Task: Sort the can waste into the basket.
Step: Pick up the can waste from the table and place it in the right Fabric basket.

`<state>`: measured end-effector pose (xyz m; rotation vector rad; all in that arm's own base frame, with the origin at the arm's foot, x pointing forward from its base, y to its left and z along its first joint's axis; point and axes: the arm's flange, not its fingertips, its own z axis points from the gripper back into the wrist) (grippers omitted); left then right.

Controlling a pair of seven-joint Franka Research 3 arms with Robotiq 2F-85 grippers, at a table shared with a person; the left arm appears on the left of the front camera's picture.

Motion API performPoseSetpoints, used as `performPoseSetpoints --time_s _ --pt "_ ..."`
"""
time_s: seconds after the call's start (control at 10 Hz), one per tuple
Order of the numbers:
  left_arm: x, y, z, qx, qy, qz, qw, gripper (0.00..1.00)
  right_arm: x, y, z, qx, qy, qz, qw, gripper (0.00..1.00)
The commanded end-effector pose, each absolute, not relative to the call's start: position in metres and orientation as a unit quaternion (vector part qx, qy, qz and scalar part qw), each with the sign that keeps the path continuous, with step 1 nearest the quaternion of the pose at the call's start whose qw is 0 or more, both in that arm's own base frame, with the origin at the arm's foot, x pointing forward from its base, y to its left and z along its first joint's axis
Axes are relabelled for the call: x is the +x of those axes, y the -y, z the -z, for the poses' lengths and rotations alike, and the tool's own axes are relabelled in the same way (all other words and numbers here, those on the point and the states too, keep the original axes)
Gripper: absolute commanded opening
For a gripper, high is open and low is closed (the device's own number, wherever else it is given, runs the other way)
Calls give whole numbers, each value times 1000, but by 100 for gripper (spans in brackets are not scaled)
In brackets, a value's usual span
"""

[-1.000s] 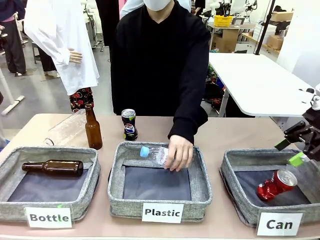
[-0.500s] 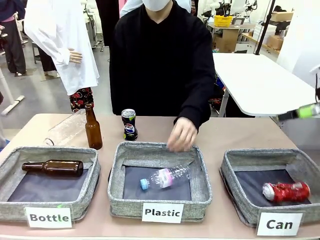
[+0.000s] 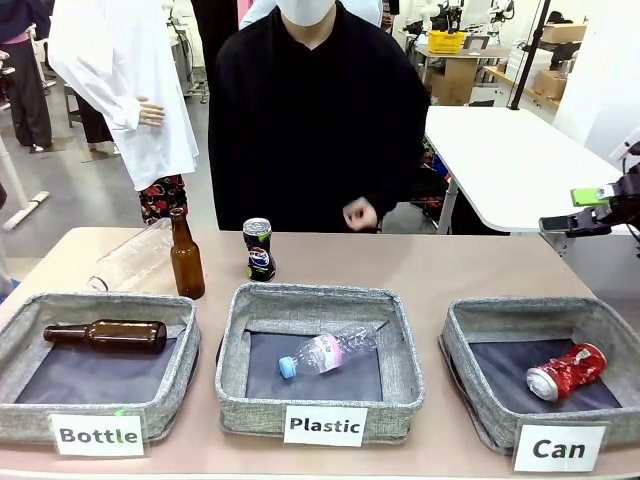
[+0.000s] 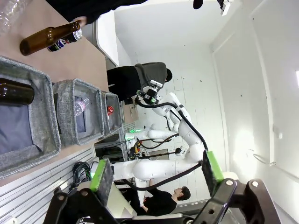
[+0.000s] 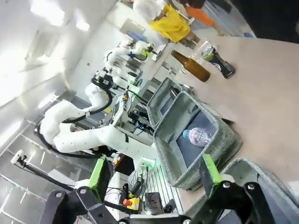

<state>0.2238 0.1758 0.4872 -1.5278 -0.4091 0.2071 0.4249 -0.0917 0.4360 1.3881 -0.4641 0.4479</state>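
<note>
The red dented can (image 3: 565, 371) lies on its side on the dark bottom of the grey "Can" basket (image 3: 520, 316) at the right. The black-blue Pepsi can (image 3: 258, 250) stands upright on the table behind the middle basket, and shows too as the Pepsi can (image 5: 220, 63) in the right wrist view. My right gripper (image 3: 578, 210) hangs open and empty well above the Can basket's far rim; the same right gripper (image 5: 155, 173) holds nothing. My left gripper (image 4: 156, 170) is open and empty, high off the table, far from both cans.
The "Plastic" basket (image 3: 318, 306) holds a clear bottle (image 3: 322, 354). The "Bottle" basket (image 3: 100, 304) holds a brown bottle (image 3: 108, 335). Another brown bottle (image 3: 185, 257) stands beside a lying clear bottle (image 3: 132, 257). The person's hand (image 3: 360, 214) hovers past the far edge.
My right gripper rose from just over the red can to high above the Can basket. The can settled flat. The person dropped the clear bottle into the Plastic basket and drew the hand back.
</note>
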Motion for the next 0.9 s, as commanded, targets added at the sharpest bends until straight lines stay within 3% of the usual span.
performPoseSetpoints --time_s 0.0,0.8 --pt "223 -175 -491 -688 185 -98 695 100 419 99 -445 655 226 -198 694 100" --pt "223 -175 -491 -688 185 -98 695 100 419 99 -445 655 226 -198 694 100"
